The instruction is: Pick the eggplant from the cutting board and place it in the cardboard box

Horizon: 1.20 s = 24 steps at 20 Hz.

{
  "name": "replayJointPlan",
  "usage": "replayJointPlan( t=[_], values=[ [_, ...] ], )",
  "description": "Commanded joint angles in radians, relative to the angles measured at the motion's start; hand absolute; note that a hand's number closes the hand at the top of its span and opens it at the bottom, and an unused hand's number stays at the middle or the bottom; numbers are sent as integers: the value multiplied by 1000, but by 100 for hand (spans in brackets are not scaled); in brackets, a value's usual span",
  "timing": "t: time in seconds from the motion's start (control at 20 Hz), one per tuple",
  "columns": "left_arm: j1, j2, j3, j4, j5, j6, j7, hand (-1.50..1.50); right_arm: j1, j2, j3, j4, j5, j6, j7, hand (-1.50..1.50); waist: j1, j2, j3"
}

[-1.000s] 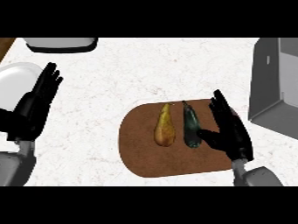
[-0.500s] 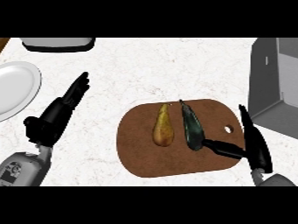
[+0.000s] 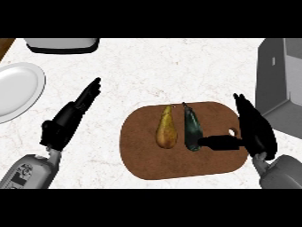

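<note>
Right hand has closed in on the eggplant, thumb now at its near end

Nearest, the black right hand (image 3: 256,133) has slid in over the right edge of the brown rounded wooden cutting board (image 3: 146,159); its fingers (image 3: 245,108) are straight and together, its thumb stretched left to touch the dark green slender eggplant (image 3: 192,128), not yet curled round it. The eggplant lies on the board just beside a yellow-brown pear. The black left hand (image 3: 67,122) has dropped lower over the white marbled desk (image 3: 153,71), fingers straight. Farther right stands the grey open cardboard box (image 3: 287,84); far left, a round white plate (image 3: 9,93). Grasp looks imminent.
</note>
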Motion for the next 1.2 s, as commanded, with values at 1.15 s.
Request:
replayJointPlan(
  t=[1.15],
  values=[
    [52,-22,5,-11,-41,-18,-43,0,-350,340,-94,72,-166,419,648,-150,11,18,17]
  ],
)
